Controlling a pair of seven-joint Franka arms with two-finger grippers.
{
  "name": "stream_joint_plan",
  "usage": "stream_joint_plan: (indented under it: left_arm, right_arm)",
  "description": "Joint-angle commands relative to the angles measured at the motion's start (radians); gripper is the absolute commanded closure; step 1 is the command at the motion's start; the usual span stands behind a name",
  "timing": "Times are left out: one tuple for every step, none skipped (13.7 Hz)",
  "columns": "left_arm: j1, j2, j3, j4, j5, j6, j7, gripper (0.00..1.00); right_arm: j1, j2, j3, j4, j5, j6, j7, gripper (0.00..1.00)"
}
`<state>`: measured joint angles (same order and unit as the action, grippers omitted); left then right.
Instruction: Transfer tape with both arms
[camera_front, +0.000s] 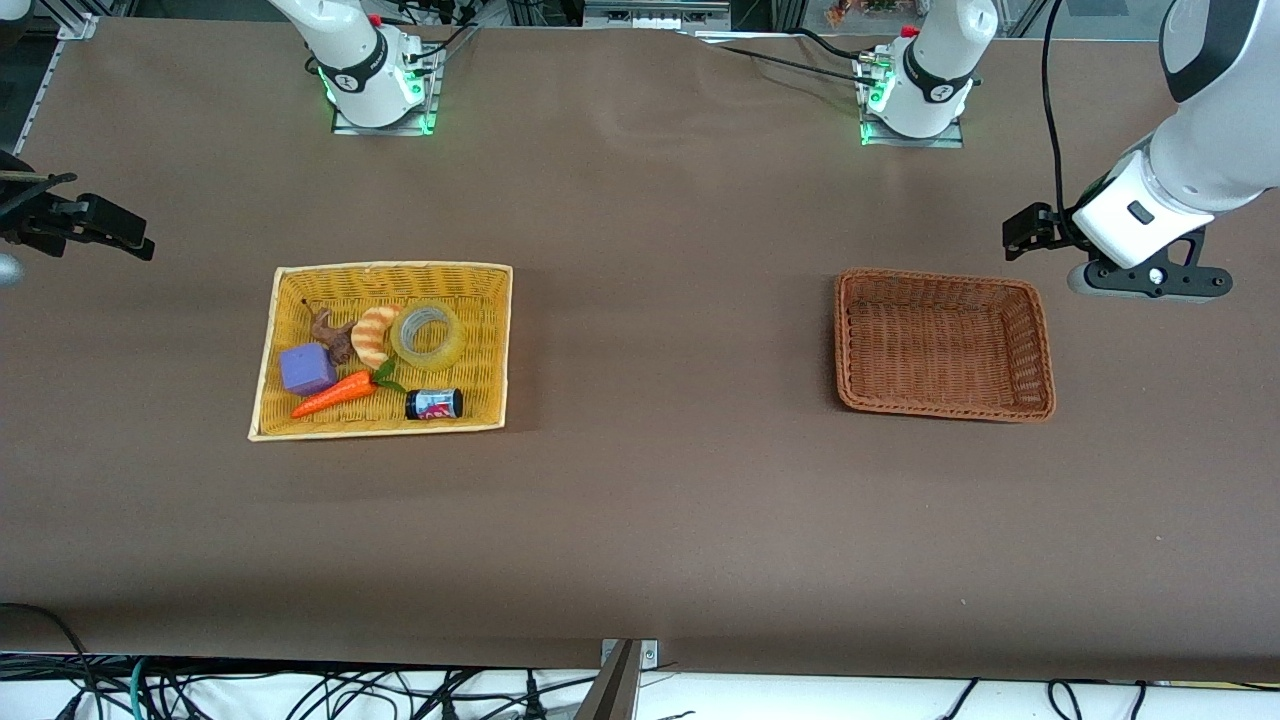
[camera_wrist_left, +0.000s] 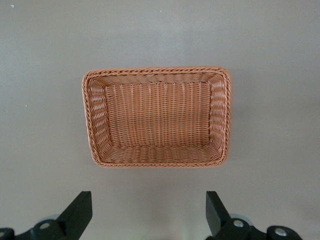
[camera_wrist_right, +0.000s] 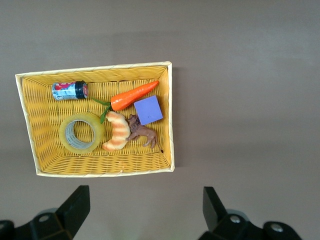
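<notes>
While the right gripper hangs wide open and empty over bare table beside the yellow basket, the risk I see is a crowded pick: the tape lies flat touching the croissant toy, so a finger could catch that instead. The tape sits in the basket, well apart from those fingers. The left gripper waits, spread and empty, beside the brown basket.
</notes>
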<state>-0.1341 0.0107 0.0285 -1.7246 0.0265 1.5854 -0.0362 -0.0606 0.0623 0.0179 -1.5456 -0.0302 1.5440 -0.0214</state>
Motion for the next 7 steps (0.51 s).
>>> stream_joint_plan:
  left_arm:
    - [0.004, 0.008, 0.001, 0.020, -0.003, -0.015, 0.002, 0.00]
    - [0.004, 0.008, 0.001, 0.020, -0.003, -0.015, 0.002, 0.00]
    - [0.004, 0.008, 0.001, 0.020, -0.003, -0.015, 0.002, 0.00]
    - [0.004, 0.008, 0.001, 0.020, -0.003, -0.013, 0.002, 0.00]
    - [0.004, 0.009, 0.001, 0.020, -0.003, -0.013, 0.002, 0.00]
    - [0.004, 0.015, 0.001, 0.020, -0.003, -0.012, 0.002, 0.00]
    - [0.004, 0.015, 0.001, 0.020, -0.003, -0.012, 0.002, 0.00]
  right_arm:
    - [-0.008, 0.005, 0.008, 0.015, -0.011, -0.007, -0.012, 0.00]
    - [-0.008, 0.005, 0.007, 0.015, -0.008, -0.007, -0.012, 0.00]
    - [-0.008, 0.005, 0.007, 0.015, -0.010, -0.007, -0.012, 0.00]
    - [-0.008, 0.004, 0.007, 0.015, -0.010, -0.005, -0.012, 0.00]
    - [-0.008, 0.005, 0.007, 0.015, -0.011, -0.005, -0.012, 0.00]
    - [-0.008, 0.004, 0.007, 0.015, -0.013, -0.007, -0.012, 0.00]
    - [-0.008, 0.004, 0.007, 0.015, -0.013, -0.007, -0.012, 0.00]
